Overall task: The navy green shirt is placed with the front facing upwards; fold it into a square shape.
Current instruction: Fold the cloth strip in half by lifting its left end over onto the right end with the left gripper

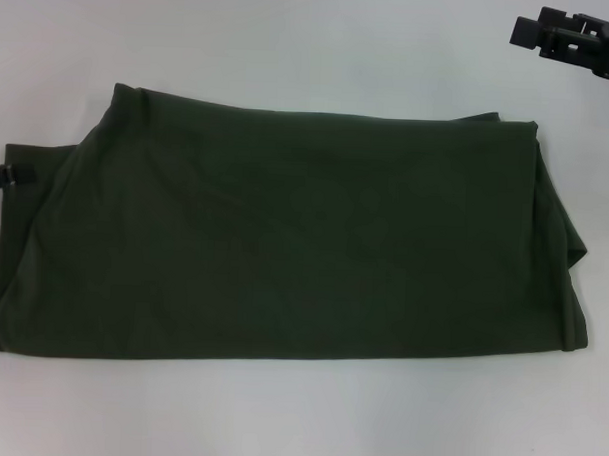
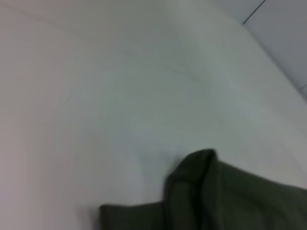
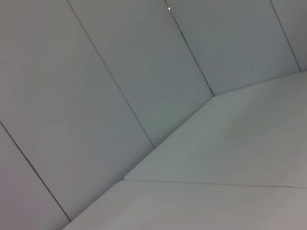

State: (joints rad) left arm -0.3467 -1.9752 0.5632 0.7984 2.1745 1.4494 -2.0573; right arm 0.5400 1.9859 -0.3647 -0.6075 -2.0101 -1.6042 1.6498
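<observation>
- At the bench's (image 1: 311, 38) left edge you see only a small black piece of the left gripper (image 1: 8, 177), touching the shirt's (image 1: 284, 237) left border; you cannot tell whether its fingers are apart or together
- The left wrist view gives you a rolled, doubled-over corner of the shirt (image 2: 206, 196) lying on bare white bench (image 2: 120, 96), with none of that arm's own fingers in sight
- The shirt lies flat across the middle of the bench, folded into one wide dark green band that runs from near the left edge almost to the right edge
- Its top fold runs nearly straight, and the near edge lies parallel to the bench's front edge
- You see no lettering and no collar on the upward face, only plain cloth with shallow creases
- At the shirt's right end, under-layers stick out past the top layer in an uneven point
- The right gripper (image 1: 551, 35) hangs over the far right corner of the bench, well apart from the shirt; you cannot tell how its fingers stand
- The right wrist view shows you only white wall panels (image 3: 120, 72) and a bare stretch of bench (image 3: 230, 143)
</observation>
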